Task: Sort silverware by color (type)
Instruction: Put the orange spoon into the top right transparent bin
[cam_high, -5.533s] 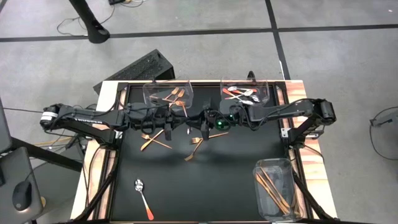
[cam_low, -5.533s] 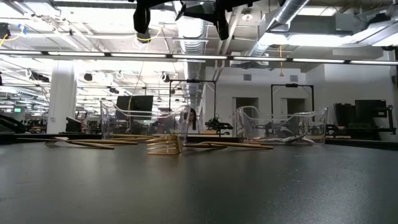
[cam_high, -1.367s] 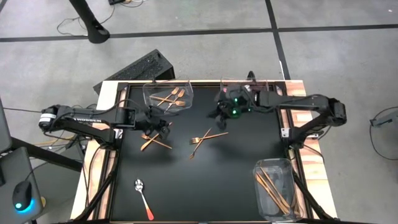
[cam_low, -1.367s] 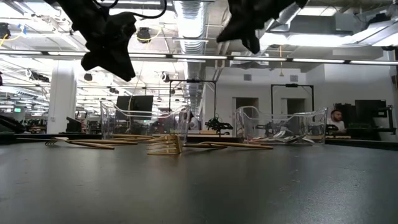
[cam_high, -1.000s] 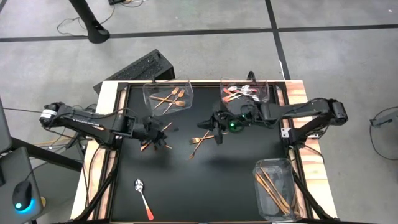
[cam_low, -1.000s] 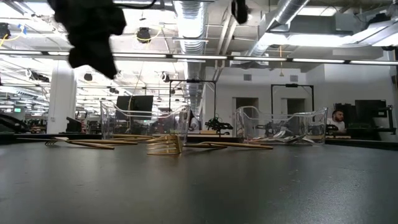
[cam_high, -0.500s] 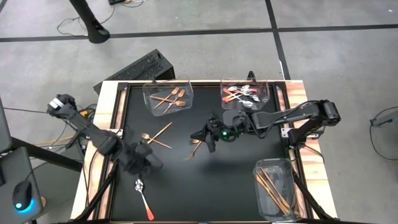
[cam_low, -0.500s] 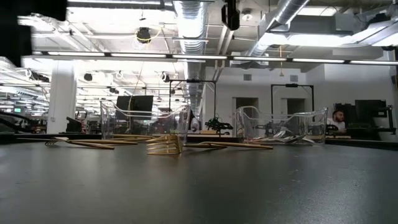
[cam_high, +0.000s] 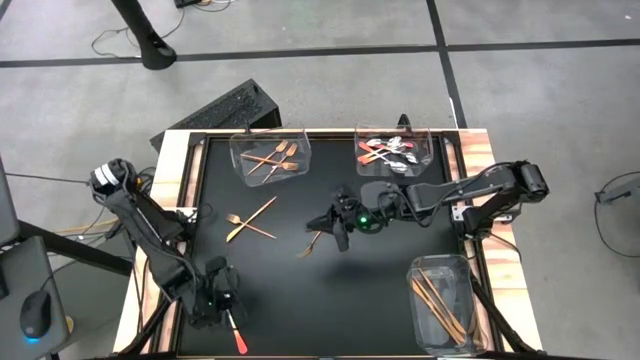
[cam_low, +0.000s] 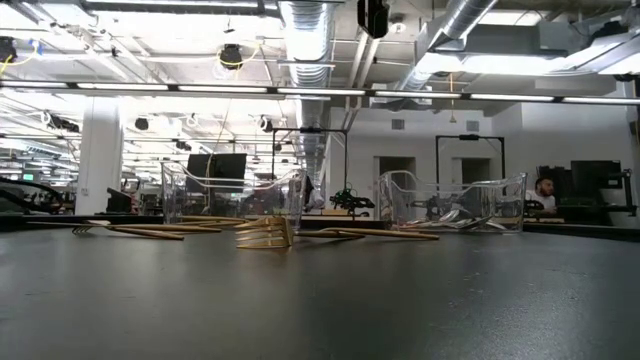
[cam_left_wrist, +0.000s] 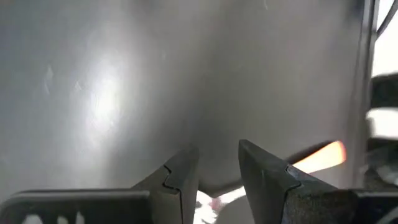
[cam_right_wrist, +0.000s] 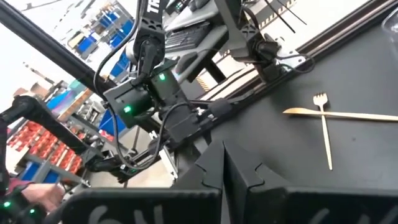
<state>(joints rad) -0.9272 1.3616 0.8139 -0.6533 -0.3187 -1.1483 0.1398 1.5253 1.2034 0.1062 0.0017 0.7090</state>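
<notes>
A spoon with a red-orange handle (cam_high: 237, 340) lies near the table's near left corner. My left gripper (cam_high: 222, 300) hangs open right over its bowl end, and the handle (cam_left_wrist: 320, 154) shows beside the fingers. A crossed copper fork and knife lie on the left half of the table. My right gripper (cam_high: 335, 228) is shut, high over the table's middle (cam_low: 372, 15). A copper fork (cam_high: 311, 244) sticks out from under it.
A clear bin with copper forks (cam_high: 272, 155) and one with red-handled spoons (cam_high: 392, 150) stand at the far edge. A third bin with long gold sticks (cam_high: 445, 300) is at the near right. The black mat between them has cutlery on it.
My left gripper has swung from beside the crossed fork and knife toward the near left corner and sunk, rolling as it went; it now hangs over the spoon. My right gripper has drifted a little toward the near edge over the middle forks.
</notes>
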